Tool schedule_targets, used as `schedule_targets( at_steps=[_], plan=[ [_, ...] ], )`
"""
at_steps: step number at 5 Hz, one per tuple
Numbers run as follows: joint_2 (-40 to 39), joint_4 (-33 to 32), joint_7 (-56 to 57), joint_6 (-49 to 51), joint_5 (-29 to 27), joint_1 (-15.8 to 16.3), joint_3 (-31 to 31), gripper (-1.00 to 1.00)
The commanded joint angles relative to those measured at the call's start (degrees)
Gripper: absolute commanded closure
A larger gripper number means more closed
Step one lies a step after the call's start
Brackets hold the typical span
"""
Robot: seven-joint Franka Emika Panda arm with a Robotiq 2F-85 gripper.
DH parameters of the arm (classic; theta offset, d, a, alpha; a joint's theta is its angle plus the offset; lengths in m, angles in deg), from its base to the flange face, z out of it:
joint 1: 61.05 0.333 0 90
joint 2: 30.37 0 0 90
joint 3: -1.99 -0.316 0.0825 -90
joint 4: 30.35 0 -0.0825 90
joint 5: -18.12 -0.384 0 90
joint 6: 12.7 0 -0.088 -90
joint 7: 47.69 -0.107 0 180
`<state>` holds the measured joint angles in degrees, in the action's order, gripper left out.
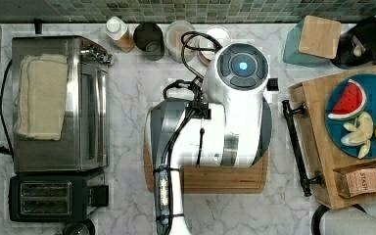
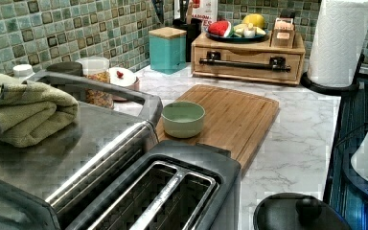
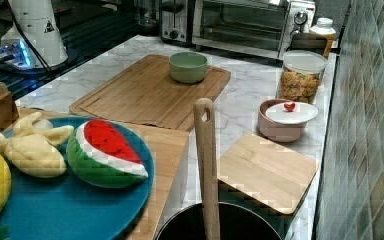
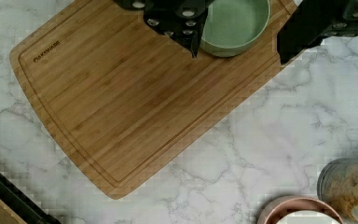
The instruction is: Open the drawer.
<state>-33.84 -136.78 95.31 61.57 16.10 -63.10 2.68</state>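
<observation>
The drawer (image 2: 249, 64) is the front of a low light-wood box at the far end of the marble counter in the left view, with its face flush with the box. Its long black bar handle (image 2: 244, 62) runs across the front and appears again as the handle (image 1: 296, 147) at the top view's right. In the wrist view, the handle (image 4: 9, 196) crosses one corner. My gripper (image 4: 240, 42) is open, with nothing between its black fingers (image 4: 186, 28). It hangs above the bamboo cutting board (image 4: 121, 98), well away from the handle. The arm's white body (image 1: 235, 98) covers the gripper in the top view.
A green bowl (image 2: 183, 119) sits on the cutting board. A blue plate of toy fruit (image 1: 360, 115) and a tea box (image 1: 364, 180) rest on the drawer box. A toaster oven (image 1: 58, 103), toaster (image 1: 46, 196), jars (image 1: 178, 39), teal canister (image 2: 167, 48) and paper towel roll (image 2: 340, 40) ring the counter.
</observation>
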Motion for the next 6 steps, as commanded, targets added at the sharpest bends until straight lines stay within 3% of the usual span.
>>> schedule_targets(
  at_steps=[1,3,4,5,6],
  plan=[
    [0.0,-0.6,0.0,0.0,-0.4,0.0,0.0,-1.0],
    [2.9,-8.8,26.1,-7.0,-1.4,-2.4,1.4,-1.0],
    [3.5,-10.7,36.9,-8.9,1.8,-3.8,2.4,-1.0],
    [5.0,-14.6,48.1,-15.4,5.0,-12.1,-2.8,-1.0],
    [5.4,-17.6,56.5,-20.9,6.8,-10.0,2.4,-1.0]
  ],
)
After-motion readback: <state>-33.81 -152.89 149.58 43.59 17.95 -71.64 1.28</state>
